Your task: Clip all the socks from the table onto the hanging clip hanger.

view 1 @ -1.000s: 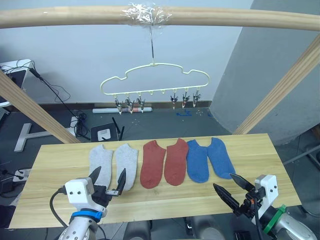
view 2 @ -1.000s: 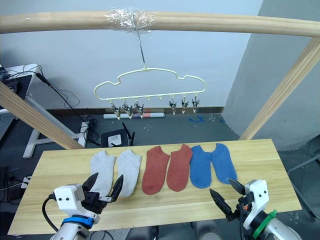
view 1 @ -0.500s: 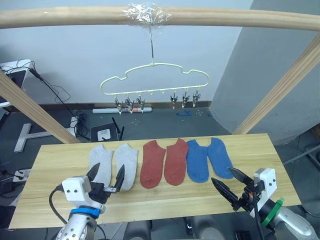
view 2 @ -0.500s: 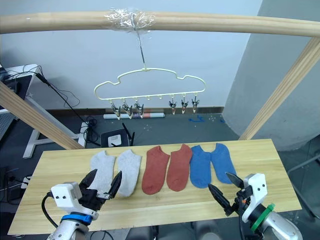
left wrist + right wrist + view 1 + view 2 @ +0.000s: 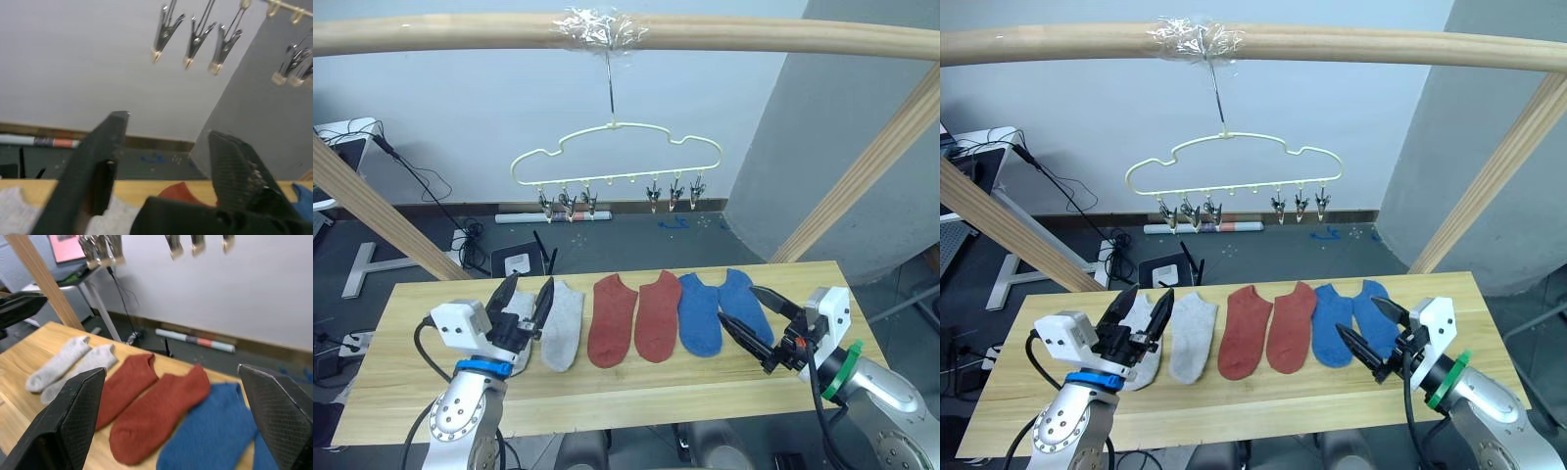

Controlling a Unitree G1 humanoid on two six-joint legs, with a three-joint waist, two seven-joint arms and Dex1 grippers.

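1. While six socks lay in a row on the light wooden bench [image 5: 431, 392], both robot hands were raised above its near part, one at each end of the row.
2. From the robot's left to its right, the row ran: two light grey socks [image 5: 564, 324], two rust red socks [image 5: 634, 318], then two blue socks [image 5: 703, 313]. Each pair lay side by side, flat, with toes toward the robot.
3. The left hand [image 5: 525, 298] was over the leftmost grey sock, partly hiding it. Its two black fingers were spread apart and pointed up and away from the robot. It held nothing.
4. The right hand [image 5: 751, 317] was just over the near edge of the rightmost blue sock. Its two black fingers were spread wide, pointing toward the middle of the row. It held nothing.
5. The pale yellow clip hanger [image 5: 617, 152] hung by its hook from a thick wooden beam [image 5: 431, 31] above and behind the bench.
6. Six small metal clips [image 5: 567, 204] dangled along the hanger's lower edge, three at each side. No sock hung from any of them.
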